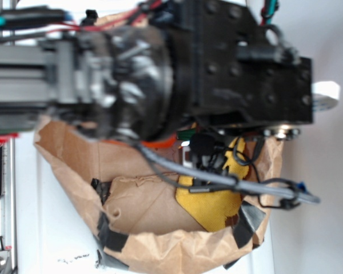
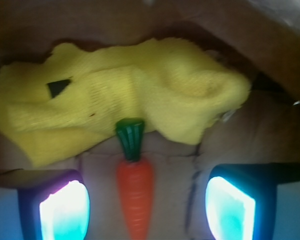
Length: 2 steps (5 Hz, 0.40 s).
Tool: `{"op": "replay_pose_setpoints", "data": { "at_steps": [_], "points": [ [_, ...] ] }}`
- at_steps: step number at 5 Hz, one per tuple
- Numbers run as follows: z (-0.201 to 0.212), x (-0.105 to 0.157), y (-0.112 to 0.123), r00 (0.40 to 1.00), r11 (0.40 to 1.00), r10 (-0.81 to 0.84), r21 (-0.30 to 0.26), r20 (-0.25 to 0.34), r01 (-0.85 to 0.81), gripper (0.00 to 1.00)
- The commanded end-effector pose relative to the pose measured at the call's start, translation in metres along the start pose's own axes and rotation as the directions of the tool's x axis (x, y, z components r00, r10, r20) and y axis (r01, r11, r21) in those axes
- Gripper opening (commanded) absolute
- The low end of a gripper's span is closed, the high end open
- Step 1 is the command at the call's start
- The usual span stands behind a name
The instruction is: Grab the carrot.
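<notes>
The carrot (image 2: 135, 192) lies on the brown paper in the wrist view, orange, ridged, its green stem cap touching the edge of a yellow cloth (image 2: 140, 95). My gripper (image 2: 147, 210) is open, and the carrot lies midway between the two glowing fingers (image 2: 64, 212) with a clear gap on each side. In the exterior view the arm's black body hides the carrot almost entirely; a strip of orange (image 1: 163, 142) shows under the arm, and the gripper itself is hidden there.
A crumpled brown paper bag (image 1: 160, 251), patched with dark tape, forms a walled nest around the work area. The yellow cloth (image 1: 214, 208) lies inside it. Grey cables (image 1: 263, 191) hang from the arm over the bag.
</notes>
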<state>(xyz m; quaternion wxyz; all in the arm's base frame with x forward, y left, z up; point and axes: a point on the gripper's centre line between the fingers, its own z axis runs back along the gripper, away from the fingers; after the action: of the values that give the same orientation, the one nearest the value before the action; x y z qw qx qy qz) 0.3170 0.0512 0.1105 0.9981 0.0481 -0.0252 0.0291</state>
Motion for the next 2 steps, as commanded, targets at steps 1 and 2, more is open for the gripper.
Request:
{"op": "replay_pose_setpoints", "data": {
  "at_steps": [1, 2],
  "points": [
    [0.009, -0.040, 0.018, 0.992, 0.999, 0.043, -0.013, 0.115, -0.041, 1.00],
    [-0.003, -0.050, 0.022, 0.991, 1.000, 0.017, -0.027, 0.130, -0.014, 1.00]
  ]
}}
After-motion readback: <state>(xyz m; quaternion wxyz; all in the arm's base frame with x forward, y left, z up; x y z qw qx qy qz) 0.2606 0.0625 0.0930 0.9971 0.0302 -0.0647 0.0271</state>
